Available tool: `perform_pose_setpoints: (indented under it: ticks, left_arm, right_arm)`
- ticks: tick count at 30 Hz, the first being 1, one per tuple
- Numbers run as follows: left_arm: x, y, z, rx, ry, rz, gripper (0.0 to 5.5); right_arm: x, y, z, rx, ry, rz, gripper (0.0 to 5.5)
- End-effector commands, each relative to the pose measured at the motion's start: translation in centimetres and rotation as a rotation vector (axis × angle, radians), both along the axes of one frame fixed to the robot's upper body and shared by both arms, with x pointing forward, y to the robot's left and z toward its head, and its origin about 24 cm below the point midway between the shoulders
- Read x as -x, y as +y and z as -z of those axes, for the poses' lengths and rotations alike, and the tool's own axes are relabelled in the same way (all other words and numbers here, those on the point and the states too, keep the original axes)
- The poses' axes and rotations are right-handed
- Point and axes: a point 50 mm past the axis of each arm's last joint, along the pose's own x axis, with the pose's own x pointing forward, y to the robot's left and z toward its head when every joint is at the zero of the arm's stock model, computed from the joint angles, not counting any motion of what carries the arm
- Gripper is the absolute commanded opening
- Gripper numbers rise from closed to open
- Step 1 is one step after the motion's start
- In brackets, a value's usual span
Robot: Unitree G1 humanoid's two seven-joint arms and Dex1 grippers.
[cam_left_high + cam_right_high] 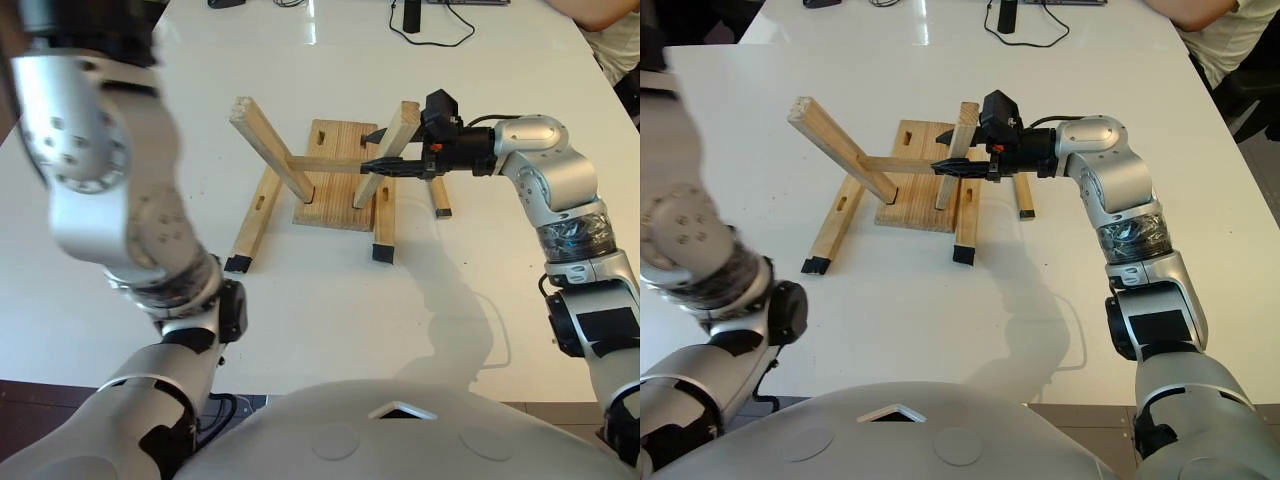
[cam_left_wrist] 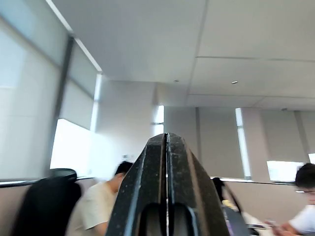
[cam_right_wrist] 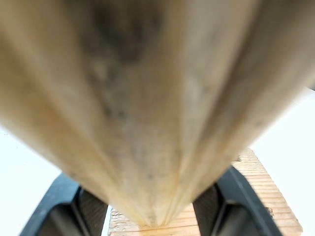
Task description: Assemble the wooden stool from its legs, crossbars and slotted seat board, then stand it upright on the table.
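Observation:
The slotted seat board (image 1: 333,205) lies flat on the white table (image 1: 330,330). Two legs stand tilted in it: the left leg (image 1: 268,145) and the right leg (image 1: 396,140). A crossbar (image 1: 322,164) runs between them. My right gripper (image 1: 379,151) comes in from the right and is shut on the right leg about halfway up; in the right wrist view its fingers (image 3: 81,212) sit on either side of the wood (image 3: 147,108). Pointing at the ceiling, my left gripper (image 2: 167,143) is shut with nothing in it, on the arm raised at the left.
Loose pieces lie flat around the board: one leg (image 1: 256,218) on its left, one (image 1: 385,228) at its right front, and a shorter piece (image 1: 441,197) under my right wrist. A black cable and device (image 1: 411,18) lie at the far edge. The near table is bare.

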Motion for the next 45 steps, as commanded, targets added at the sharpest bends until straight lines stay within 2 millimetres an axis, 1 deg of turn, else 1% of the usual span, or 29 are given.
perform_pose_setpoints:
  ticks: [1,2,3,4,5,6,7,8,10,13,15,17,18,19,20,23,26,27,29,31,33,34,35,37,39,41,42,43,45]
  left_arm:
    - [-1.1,4.9,7.5,-0.064,0.464,0.092,0.0]
    - [-1.2,2.9,9.6,-0.052,0.527,0.268,0.0]
    - [-1.0,-0.2,11.5,-0.014,0.554,0.518,0.0]
    - [0.0,-4.6,12.4,-0.018,0.527,0.811,0.0]
    - [1.3,-7.9,12.7,0.003,0.482,1.046,0.0]
    - [2.5,-10.5,12.7,0.019,0.445,1.227,0.0]
    - [3.6,-12.2,12.4,0.005,0.416,1.339,0.0]
    - [4.3,-13.0,12.2,0.013,0.395,1.399,0.0]
    - [4.6,-12.7,12.4,0.045,0.391,1.376,0.0]
    - [3.7,-11.0,13.7,0.044,0.472,1.24,0.0]
    - [2.6,-9.8,15.0,0.027,0.552,1.109,0.0]
    - [1.6,-8.3,16.6,0.012,0.624,0.98,0.0]
    - [1.4,-7.7,17.3,0.014,0.649,0.932,0.0]
    - [1.1,-7.0,17.8,0.017,0.668,0.877,0.0]
    - [1.0,-6.5,18.2,0.021,0.679,0.836,0.0]
    - [0.9,-5.0,18.7,0.059,0.688,0.735,0.0]
    - [0.6,-3.5,18.7,0.123,0.675,0.624,0.0]
    - [0.4,-2.7,18.6,0.162,0.671,0.546,0.0]
    - [0.2,-1.3,18.4,0.222,0.665,0.388,0.0]
    - [0.9,-0.3,18.6,0.244,0.689,0.247,0.0]
    - [1.2,-0.7,18.5,0.204,0.709,0.218,0.0]
    - [1.2,-1.3,18.1,0.162,0.705,0.222,0.0]
    - [1.1,-2.0,17.7,0.132,0.69,0.226,0.0]
    - [0.6,-3.5,17.0,0.116,0.656,0.231,0.0]
    - [0.3,-5.4,16.7,0.069,0.636,0.273,0.0]
    - [0.2,-6.9,16.8,0.067,0.63,0.321,0.0]
    - [0.3,-7.5,16.9,0.066,0.628,0.338,0.0]
    - [0.3,-8.1,16.9,0.064,0.623,0.355,0.0]
    - [0.3,-9.5,16.7,0.06,0.611,0.384,0.0]
  right_arm:
    - [0.2,-1.8,2.8,0.134,0.103,0.07,2.03]
    - [0.2,-1.5,2.8,0.129,0.105,0.057,2.03]
    - [0.3,-1.2,2.8,0.126,0.108,0.032,2.03]
    - [0.5,-0.6,2.8,0.124,0.117,-0.01,2.03]
    - [0.8,-0.2,2.9,0.126,0.127,-0.049,2.03]
    - [1.0,0.1,3.0,0.134,0.137,-0.087,2.03]
    - [1.2,0.4,3.1,0.145,0.143,-0.116,2.03]
    - [1.2,0.6,3.2,0.153,0.147,-0.133,2.03]
    - [0.9,1.1,3.2,0.159,0.151,-0.161,2.03]
    - [0.3,1.1,3.4,0.164,0.154,-0.154,2.03]
    - [-0.1,0.7,3.7,0.167,0.15,-0.124,2.03]
    - [-0.7,0.1,3.6,0.152,0.103,-0.077,2.03]
    - [-0.8,-0.4,3.3,0.134,0.07,-0.058,2.4]
    - [-1.0,-1.0,2.6,0.104,0.044,-0.031,2.44]
    - [-0.9,-1.5,1.9,0.072,0.02,-0.011,2.69]
    - [0.4,-3.7,-1.2,-0.016,-0.088,0.08,3.13]
    - [2.2,-5.2,-3.6,-0.05,-0.187,0.158,3.13]
    - [3.0,-5.8,-4.1,-0.047,-0.205,0.187,3.13]
    - [4.8,-7.1,-3.9,0.0,-0.212,0.258,3.13]
    - [5.5,-7.9,-2.8,0.056,-0.218,0.378,3.13]
    - [4.6,-7.9,-2.1,0.05,-0.264,0.593,3.13]
    - [3.6,-7.7,-2.0,-0.008,-0.271,0.749,3.13]
    - [2.8,-7.4,-1.8,-0.068,-0.258,0.89,2.95]
    - [2.4,-5.3,-0.5,-0.145,-0.241,1.04,2.75]
    - [2.7,-3.2,1.7,-0.168,-0.172,1.232,2.45]
    - [3.7,-0.9,2.8,-0.184,-0.141,1.324,2.12]
    - [4.2,0.2,2.7,-0.215,-0.129,1.343,2.05]
    - [4.5,1.2,2.4,-0.231,-0.131,1.348,1.81]
    - [4.9,2.7,2.1,-0.236,-0.145,1.352,1.54]
